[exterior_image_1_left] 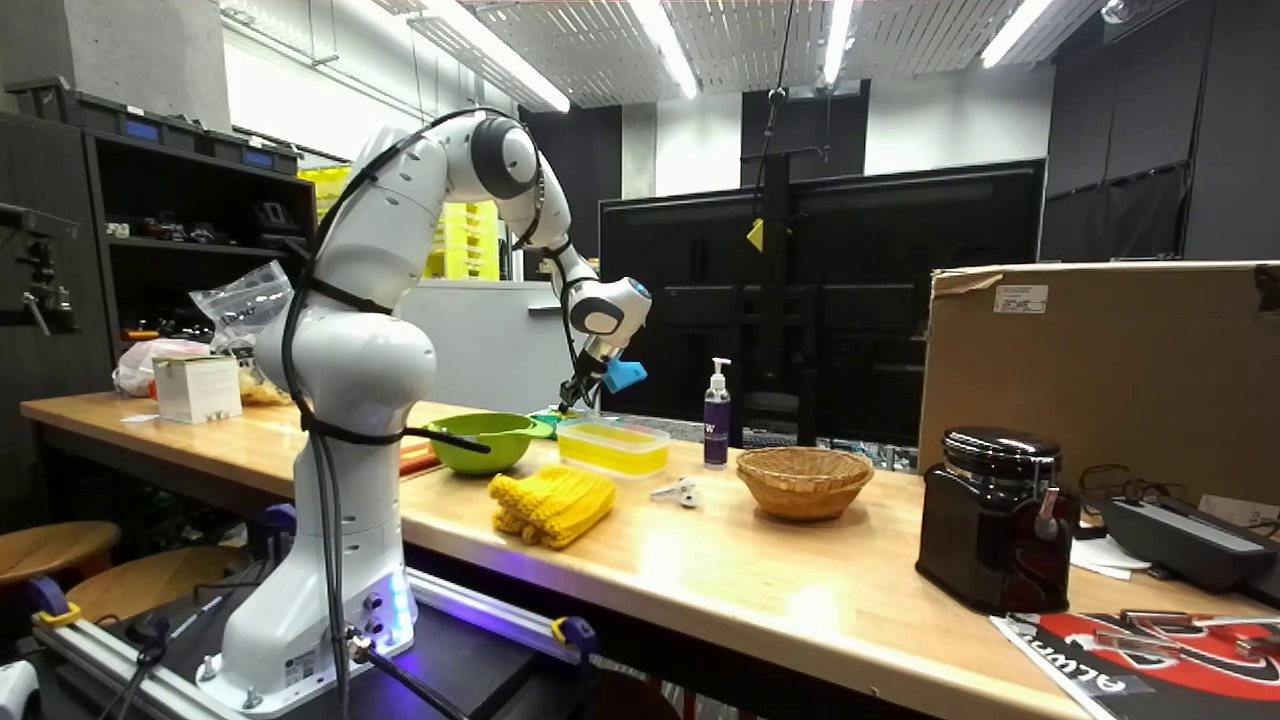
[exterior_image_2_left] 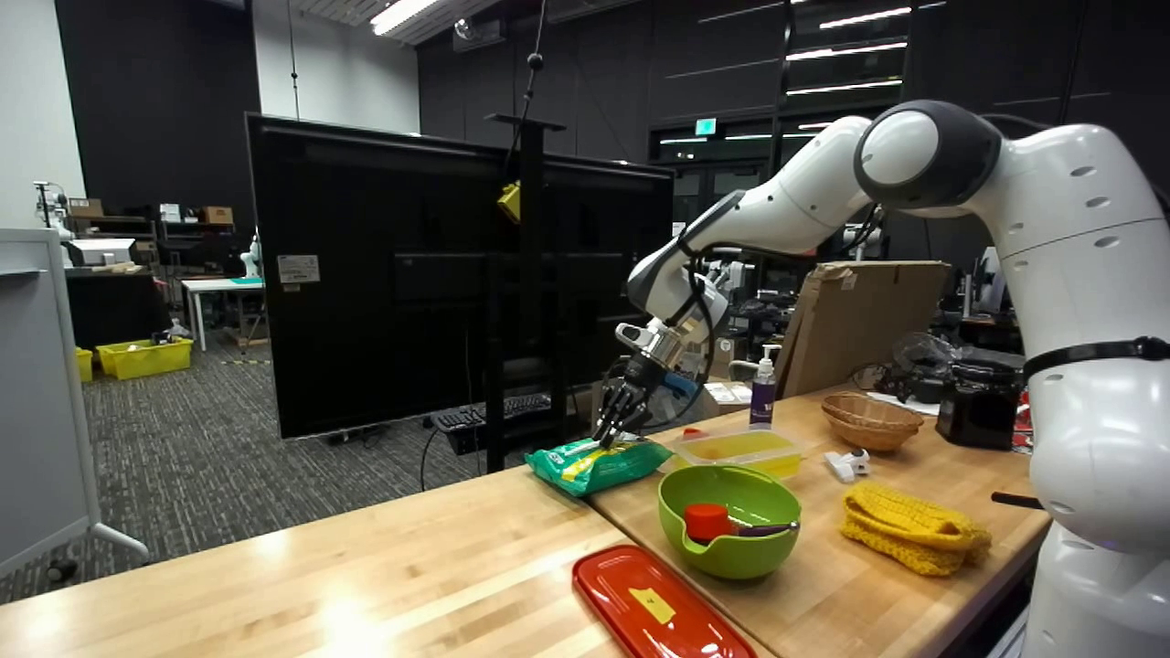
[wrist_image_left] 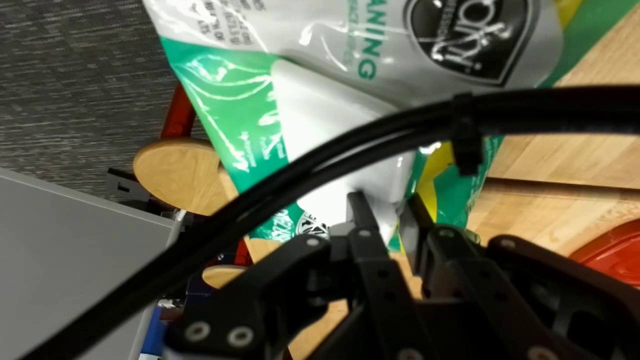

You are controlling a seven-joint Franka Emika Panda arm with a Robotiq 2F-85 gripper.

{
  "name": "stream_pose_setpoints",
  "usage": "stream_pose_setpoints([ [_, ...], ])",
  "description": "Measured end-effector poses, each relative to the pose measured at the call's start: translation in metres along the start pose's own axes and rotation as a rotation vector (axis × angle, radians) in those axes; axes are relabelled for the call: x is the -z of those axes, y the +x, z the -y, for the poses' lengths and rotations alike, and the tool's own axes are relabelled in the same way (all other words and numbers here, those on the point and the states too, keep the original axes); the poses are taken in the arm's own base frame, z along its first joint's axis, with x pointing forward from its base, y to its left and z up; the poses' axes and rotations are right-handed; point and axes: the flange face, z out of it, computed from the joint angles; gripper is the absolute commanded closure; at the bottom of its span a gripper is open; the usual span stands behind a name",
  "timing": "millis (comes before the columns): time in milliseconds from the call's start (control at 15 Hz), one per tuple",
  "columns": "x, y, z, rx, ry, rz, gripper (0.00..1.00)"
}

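A Robotiq gripper is hovering low over a green-and-white packet that is lying past the green bowl, on the side toward a large black screen. Its jaws are standing narrowly apart, with a white flap of the packet showing between them; whether they are pinching it, the wrist view is not making clear. The step in hand is apparently close work at that flap, and the next move is probably calling for a light, steady touch, since the glossy film is looking slack.

Across the wooden tabletop, a translucent container, a yellow knit cloth and a flat red lid are lying near the bowl. A pump bottle and a wicker basket are standing well apart from the bowl. Farther from the bowl than the packet, grey carpet is stretching across the room.
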Motion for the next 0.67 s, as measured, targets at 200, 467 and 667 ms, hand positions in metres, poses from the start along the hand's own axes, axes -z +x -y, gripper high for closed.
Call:
stream_pose_setpoints([
  [200,-0.002,-0.002,0.006,-0.002,0.066,-0.021,1.00],
  [467,-0.012,-0.011,0.023,-0.021,0.215,-0.041,1.00],
  [667,-0.012,-0.013,0.026,-0.029,0.276,-0.031,0.74],
])
